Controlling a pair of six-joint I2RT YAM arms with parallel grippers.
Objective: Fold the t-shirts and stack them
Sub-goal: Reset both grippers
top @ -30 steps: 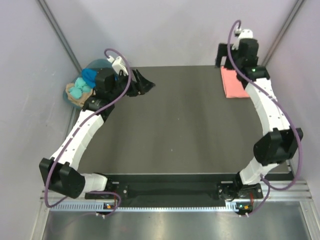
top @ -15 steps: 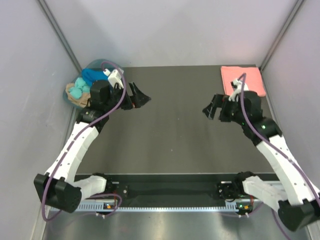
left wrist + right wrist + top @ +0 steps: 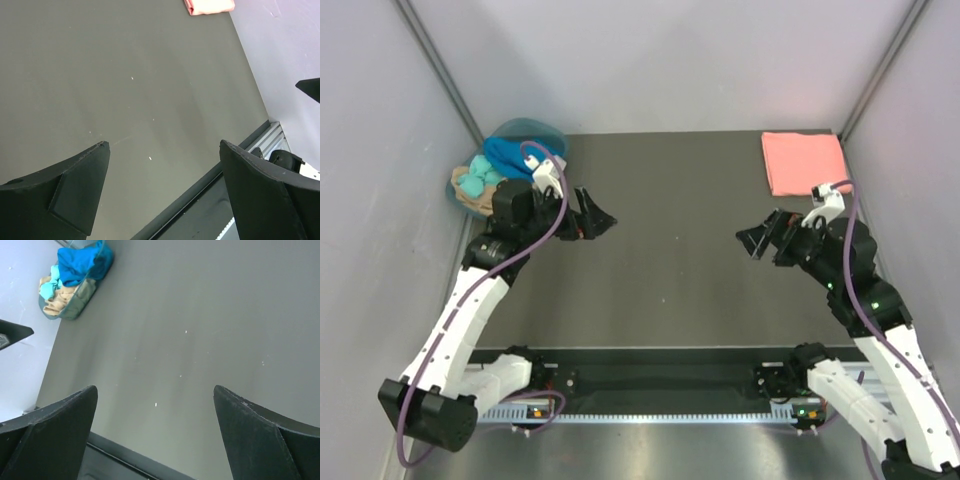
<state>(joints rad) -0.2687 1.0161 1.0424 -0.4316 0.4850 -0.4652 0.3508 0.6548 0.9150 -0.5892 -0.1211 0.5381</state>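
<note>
A salmon-pink t-shirt (image 3: 804, 162) lies folded flat at the table's back right corner; its edge (image 3: 209, 6) shows at the top of the left wrist view. Royal blue (image 3: 510, 153), turquoise (image 3: 473, 180) and tan (image 3: 470, 200) t-shirts sit bunched in the round teal basket (image 3: 535, 127) at the back left, seen too in the right wrist view as a heap of shirts (image 3: 75, 270). My left gripper (image 3: 598, 218) hovers open right of the basket, empty (image 3: 162, 145). My right gripper (image 3: 757, 238) is open and empty (image 3: 155, 388), facing left, nearer than the pink shirt.
The dark grey table top (image 3: 670, 230) stretches between the two grippers. Pale walls close in on the left, back and right. A black rail and metal frame (image 3: 670, 385) run along the near edge by the arm bases.
The right arm has swung from over the pink shirt at the back right corner down to mid-table, uncovering the shirt. The left gripper has drifted a little nearer. Both stay open.
</note>
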